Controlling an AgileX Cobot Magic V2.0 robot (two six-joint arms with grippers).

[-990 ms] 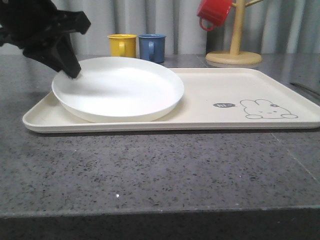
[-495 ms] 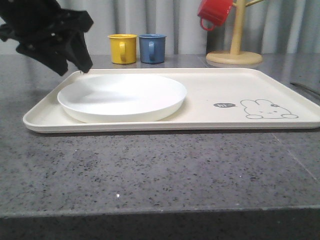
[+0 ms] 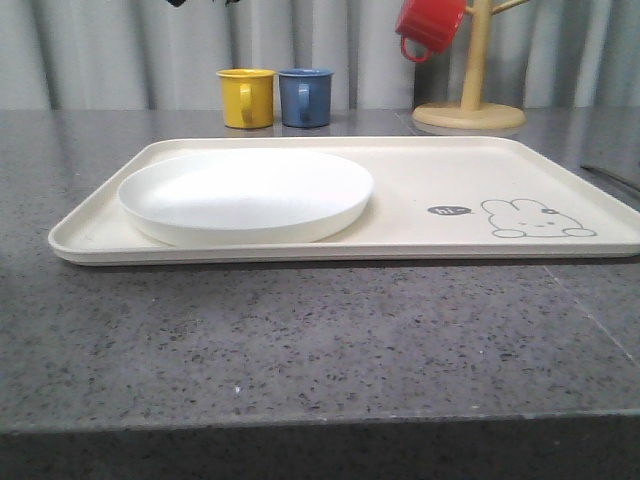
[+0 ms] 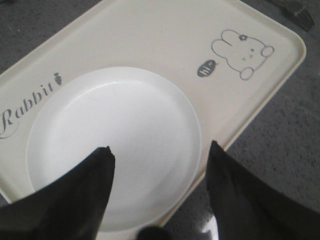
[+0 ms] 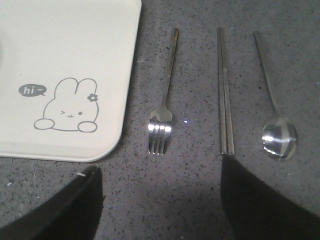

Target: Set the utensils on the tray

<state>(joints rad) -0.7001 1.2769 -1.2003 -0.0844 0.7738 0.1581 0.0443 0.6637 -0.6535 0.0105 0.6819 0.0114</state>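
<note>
Resting on the grey speckled table (image 3: 300, 340) in the front view, the tray (image 3: 440, 170) lies flat with its long side toward the camera. A white plate (image 3: 245, 195) sits inside the tray at its left end, and a rabbit drawing (image 3: 535, 218) marks the tray's right end. Behind the tray stand a yellow mug (image 3: 246, 97) and a blue mug (image 3: 304, 96), just beside each other. A red mug (image 3: 430, 25) hangs on a wooden mug stand (image 3: 470, 100) behind the tray's right half.

Left wrist view: the left gripper (image 4: 159, 155) hangs above the plate (image 4: 115, 145) with its two dark fingers (image 4: 75, 200) partly open and nothing between them. The plate lies between the "Rabbit" script (image 4: 25, 107) and the rabbit drawing (image 4: 241, 52). Fork tines (image 4: 297, 9) show on the table past the tray's corner.

Right wrist view: the right gripper (image 5: 161, 172) hangs over the table with its fingers (image 5: 265, 200) apart and empty. All three utensils lie on the table, off the tray (image 5: 75, 50), roughly parallel and apart from one another. The fork (image 5: 164, 100) is nearest the tray edge, tines toward the gripper. The pair of chopsticks lies between the fork and the spoon (image 5: 276, 115), whose bowl also points toward the gripper.
</note>
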